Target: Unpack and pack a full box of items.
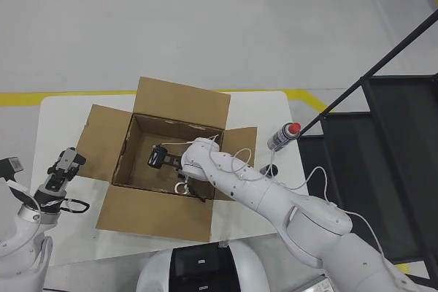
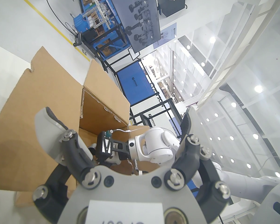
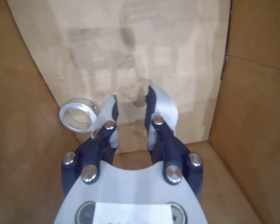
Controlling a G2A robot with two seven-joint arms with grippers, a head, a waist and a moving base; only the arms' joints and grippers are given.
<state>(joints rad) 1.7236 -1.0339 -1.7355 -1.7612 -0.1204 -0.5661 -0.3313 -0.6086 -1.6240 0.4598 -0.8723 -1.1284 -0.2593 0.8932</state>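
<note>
Presently the right hand (image 3: pixel 131 96) is low inside the box (image 3: pixel 254 94), palm towards the floor of it, fingers partly spread and grasping nothing; bare cardboard shows in the gap between them. I judge it is held this way in readiness to pick, not to carry.

A metal ring (image 3: pixel 89 113) lies flat on the box floor, in the angle where the floor meets a side wall. It sits just beside one finger, outside the gap. I cannot tell whether finger and ring touch. In my judgement the hand must shift sideways to straddle the ring before closing, and the nearby wall leaves little room for the outer finger.

The left hand (image 2: pixel 117 117) is held off to the side of the box, beyond its outer flap, fingers released wide and empty. I take this as standing clear of the working arm.

From above, the right hand (image 1: pixel 159 157) is within the box opening and the left hand (image 1: pixel 66 164) near the tabletop (image 1: pixel 66 117) edge. A red-capped spray can (image 1: pixel 281 136) lies on the tabletop past the right-hand flap, probably already unpacked.
</note>
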